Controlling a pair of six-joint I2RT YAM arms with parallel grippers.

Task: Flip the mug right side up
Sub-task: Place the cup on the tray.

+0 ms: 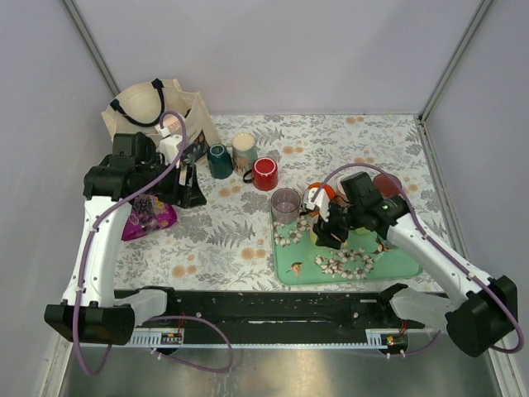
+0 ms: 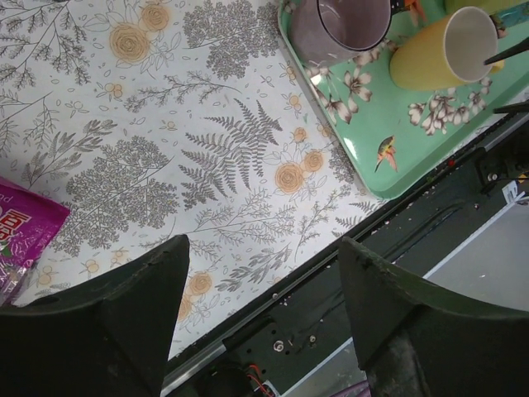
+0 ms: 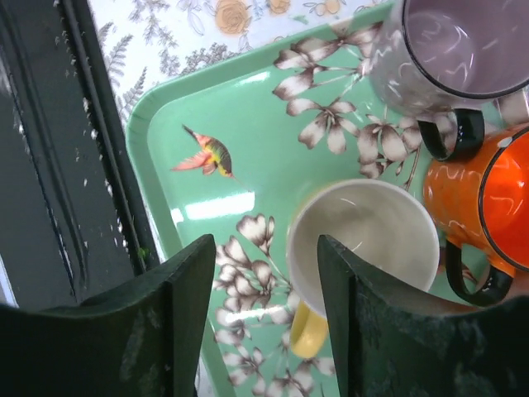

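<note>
My right gripper is hovering with its matte black fingers apart, gripping nothing. Beneath it the glossy yellow cylindrical mug is sitting mouth up, its round rim at lower centre of the wrist view, on the shiny green floral tray. My left gripper is gaping wide and empty over the leaf-printed tablecloth.

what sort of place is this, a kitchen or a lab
Probably a robot test cell, not a kitchen: plain grey panel walls box in a cloth-covered table, a left arm and right arm are mounted at its near edge, and a green tray holds mugs.
</note>
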